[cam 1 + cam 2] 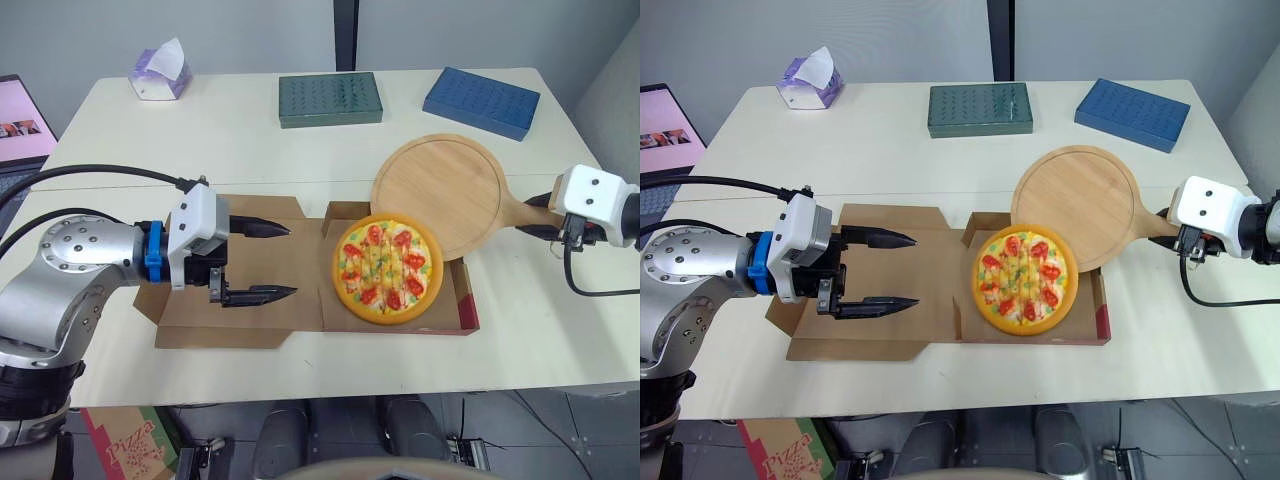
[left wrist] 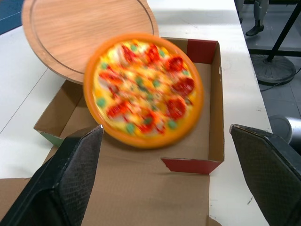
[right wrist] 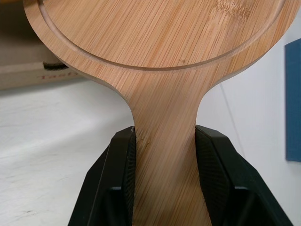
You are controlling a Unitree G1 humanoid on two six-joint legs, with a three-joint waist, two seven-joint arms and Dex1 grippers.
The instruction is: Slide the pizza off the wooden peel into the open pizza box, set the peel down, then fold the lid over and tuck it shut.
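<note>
Nearest: left gripper (image 1: 291, 260) above the flat-lying lid (image 1: 240, 325), fingers spread wide, empty. Beyond it, pizza (image 1: 387, 268) sliding off the peel into the tray of the pizza box (image 1: 465, 300), crowding the hinge side. Farther right, right gripper (image 3: 164, 141) clamped on the handle of the wooden peel (image 1: 440, 190), blade overhanging the tray's far corner. Risk of hitting the peel if folding the lid before clearing it. Risk of pinching the pizza's edge at the hinge. Risk of bumping the blue box (image 1: 481, 102) behind when setting the peel down.
</note>
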